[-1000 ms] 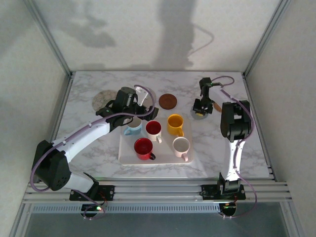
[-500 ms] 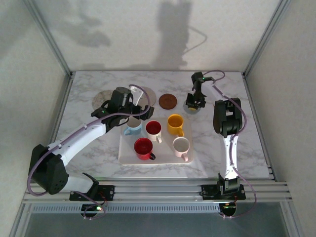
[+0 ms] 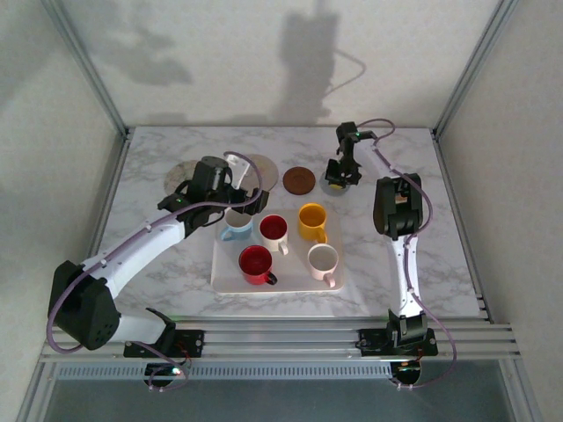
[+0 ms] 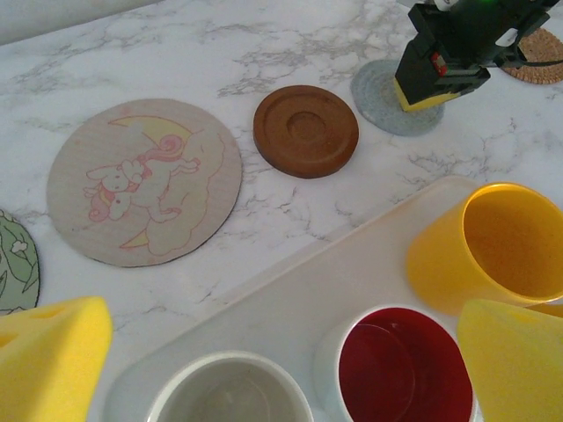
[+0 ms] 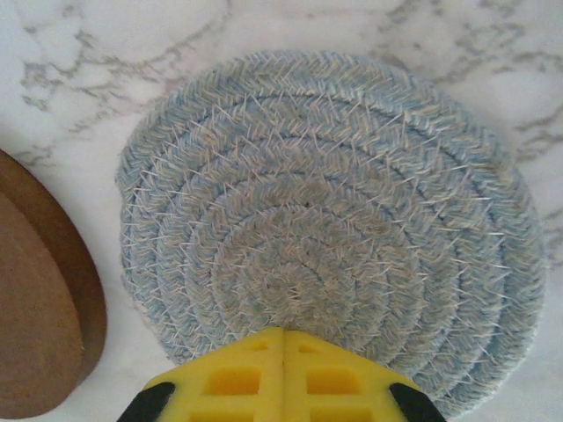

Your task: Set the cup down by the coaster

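Cups are all parked on the white tray (image 3: pixel 290 283) right now: light blue cup (image 3: pixel 236 230), red-lined cup (image 3: pixel 274 229), yellow cup (image 3: pixel 311 220), red cup (image 3: pixel 256 264) and a plain white cup (image 3: pixel 323 260). None of them is beside a coaster yet, so my read is the job has barely started.

The left gripper (image 3: pixel 239 195) hangs over the back-left corner of the tray with its yellow fingers (image 4: pixel 53 360) spread as wide as they go and nothing in them. From the wrist view, the light blue cup (image 4: pixel 229 394) and the red-lined cup (image 4: pixel 400 369) both sit between the pads. I'd guess it's lining up on one of those two, and the wide spread makes sense for getting around a rim. I honestly can't tell which one it wants.

The right gripper (image 3: pixel 339 170) is the interesting bit. Its fingers are pressed tight together, holding nothing, with the tip near the middle of the woven coaster (image 5: pixel 325 229). That blue-grey mat lies flat on the marble just beside the brown coaster (image 3: pixel 298 179). Closed fingers make a decent blunt poker, so maybe it's nudging or pinning the mat to keep the spot ready for a cup. I can't see whether it's actually touching.

There's also a cartoon moon coaster (image 4: pixel 145 180) further left, well clear of the right arm.
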### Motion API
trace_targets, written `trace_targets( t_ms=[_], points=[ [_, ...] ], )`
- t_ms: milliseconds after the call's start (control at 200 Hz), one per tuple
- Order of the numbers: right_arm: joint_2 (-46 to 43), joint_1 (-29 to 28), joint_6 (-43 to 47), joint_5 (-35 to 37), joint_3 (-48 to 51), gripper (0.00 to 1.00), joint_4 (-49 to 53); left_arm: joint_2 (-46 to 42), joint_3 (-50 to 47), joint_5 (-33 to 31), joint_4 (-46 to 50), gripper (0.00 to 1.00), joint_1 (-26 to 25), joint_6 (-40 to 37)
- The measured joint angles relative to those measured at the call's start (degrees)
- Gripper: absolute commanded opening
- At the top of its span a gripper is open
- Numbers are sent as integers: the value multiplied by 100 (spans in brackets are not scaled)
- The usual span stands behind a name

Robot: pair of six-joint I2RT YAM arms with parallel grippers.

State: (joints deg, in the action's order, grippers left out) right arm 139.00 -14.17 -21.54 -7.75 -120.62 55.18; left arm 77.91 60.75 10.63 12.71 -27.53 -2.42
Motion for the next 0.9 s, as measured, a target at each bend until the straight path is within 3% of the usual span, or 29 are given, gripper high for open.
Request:
trace_targets(
  t_ms=[896],
  points=[
    [96, -114, -9, 354, -186, 0, 83, -149, -94, -17, 42, 100, 37, 109]
  ],
)
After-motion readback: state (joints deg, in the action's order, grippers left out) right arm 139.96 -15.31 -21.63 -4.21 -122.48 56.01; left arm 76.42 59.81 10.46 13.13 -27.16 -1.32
